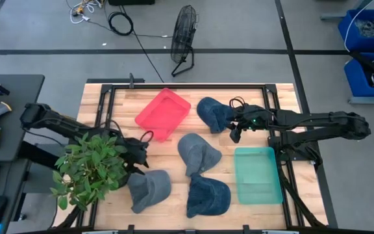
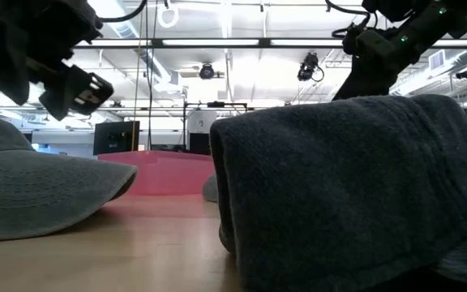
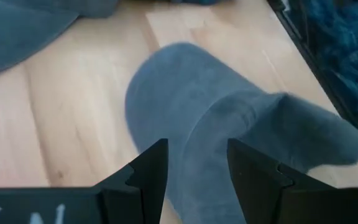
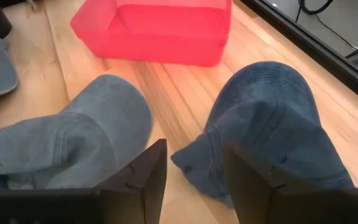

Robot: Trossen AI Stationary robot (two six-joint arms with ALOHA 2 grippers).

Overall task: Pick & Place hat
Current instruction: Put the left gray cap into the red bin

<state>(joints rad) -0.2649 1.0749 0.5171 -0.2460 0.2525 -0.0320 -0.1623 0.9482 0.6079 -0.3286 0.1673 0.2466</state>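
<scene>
Four hats lie on the wooden table. A grey hat (image 1: 149,190) (image 3: 229,124) sits near the front, and my left gripper (image 1: 139,159) (image 3: 197,168) hovers open just above it. A dark blue hat (image 1: 213,114) (image 4: 272,118) lies by the red tray (image 1: 163,114), with my right gripper (image 1: 235,134) (image 4: 194,171) open beside its crown. The fingers stand over the gap between that hat and a grey-blue hat (image 1: 197,154) (image 4: 79,143). Another dark blue hat (image 1: 208,197) (image 2: 355,186) rests at the front edge.
A teal tray (image 1: 257,174) sits at the table's right. A potted plant (image 1: 93,168) stands at the front left and hides part of the left arm. A black frame (image 1: 174,86) borders the table. The red tray (image 4: 160,28) lies beyond the hats.
</scene>
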